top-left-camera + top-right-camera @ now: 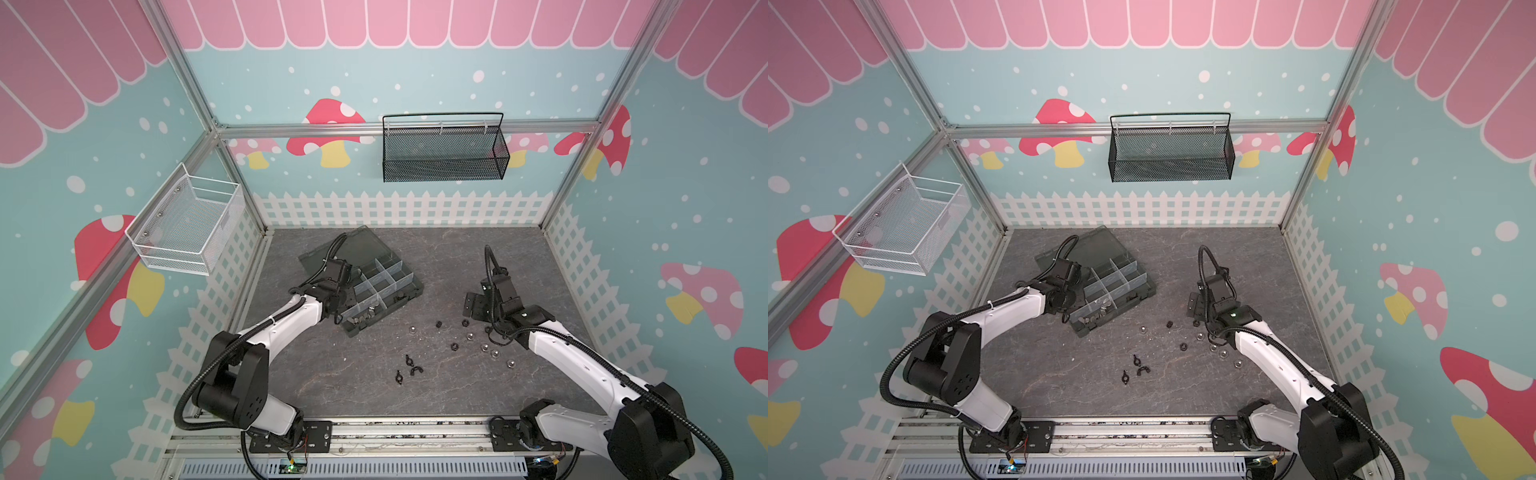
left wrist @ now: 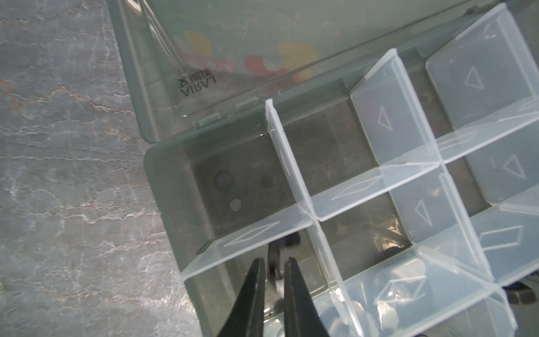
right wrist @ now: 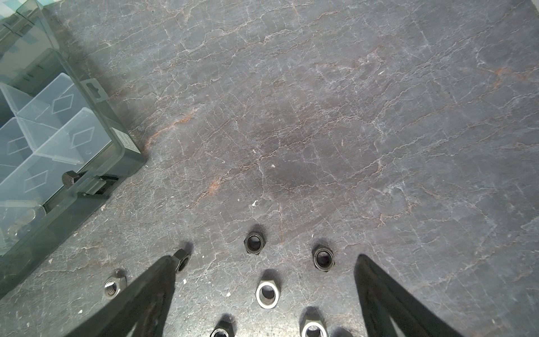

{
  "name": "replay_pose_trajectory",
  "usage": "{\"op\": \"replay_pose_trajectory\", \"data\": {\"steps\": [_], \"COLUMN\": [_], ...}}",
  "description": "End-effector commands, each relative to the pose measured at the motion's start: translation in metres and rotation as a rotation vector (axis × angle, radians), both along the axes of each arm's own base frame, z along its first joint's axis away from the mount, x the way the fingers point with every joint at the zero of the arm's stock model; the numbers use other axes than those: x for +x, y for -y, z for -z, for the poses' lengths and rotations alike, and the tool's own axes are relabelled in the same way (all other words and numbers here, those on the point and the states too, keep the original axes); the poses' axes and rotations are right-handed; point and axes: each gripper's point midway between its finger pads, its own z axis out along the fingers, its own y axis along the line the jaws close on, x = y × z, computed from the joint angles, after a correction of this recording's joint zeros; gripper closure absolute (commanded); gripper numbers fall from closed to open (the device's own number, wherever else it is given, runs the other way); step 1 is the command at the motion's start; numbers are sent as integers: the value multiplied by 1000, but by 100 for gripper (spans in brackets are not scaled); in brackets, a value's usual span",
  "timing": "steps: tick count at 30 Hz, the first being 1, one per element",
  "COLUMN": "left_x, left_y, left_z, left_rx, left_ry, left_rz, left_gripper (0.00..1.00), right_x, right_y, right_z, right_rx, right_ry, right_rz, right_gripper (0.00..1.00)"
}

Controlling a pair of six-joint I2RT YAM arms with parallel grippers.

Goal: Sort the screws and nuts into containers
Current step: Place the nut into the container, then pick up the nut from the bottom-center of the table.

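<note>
You've got a black mesh basket (image 1: 444,147) hanging on the back wall, far beyond both tools, a white wire basket (image 1: 187,226) on the side wall, and grey marbled tabletop (image 1: 436,257) beneath them

Both arms: glossy white link shells between bulky matte black joint housings, black corrugated cable conduit looped alongside. Left hand (image 2: 274,262) and right hand (image 3: 265,259) each end in slim, tapering black fingers. Black base plates with screw heads bolt to a silver aluminium rail.
</note>
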Motion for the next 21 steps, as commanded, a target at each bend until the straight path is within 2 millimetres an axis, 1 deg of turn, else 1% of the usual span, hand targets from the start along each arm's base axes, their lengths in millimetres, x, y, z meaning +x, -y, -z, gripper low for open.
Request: {"op": "replay_pose_trajectory", "data": {"steps": [1, 8, 11, 13, 16, 18, 21], "left_x": [9, 1, -7, -15, -35, -54, -86], "left_y": [2, 2, 3, 4, 10, 20, 37], "left_z": [-9, -21, -31, -38, -46, -50, -50], "left_rx": [-22, -53, -79, -96, -116, -128, -129], "left_ry": [36, 63, 80, 89, 96, 92, 79], "left_rz": [1, -2, -2, 1, 17, 45, 94], "left_gripper": [81, 77, 73, 69, 58, 50, 46], "right_x": [5, 4, 3, 3, 2, 2, 0], "right_y": [0, 1, 2, 3, 4, 4, 5], "right_z": [-12, -11, -11, -12, -12, -12, -9], "right_rx": [21, 22, 20, 20, 18, 19, 17], "right_ry": [30, 30, 30, 33, 35, 37, 30], "right_rz": [19, 19, 22, 25, 29, 31, 34], "right_gripper": [3, 3, 3, 3, 3, 3, 3]}}
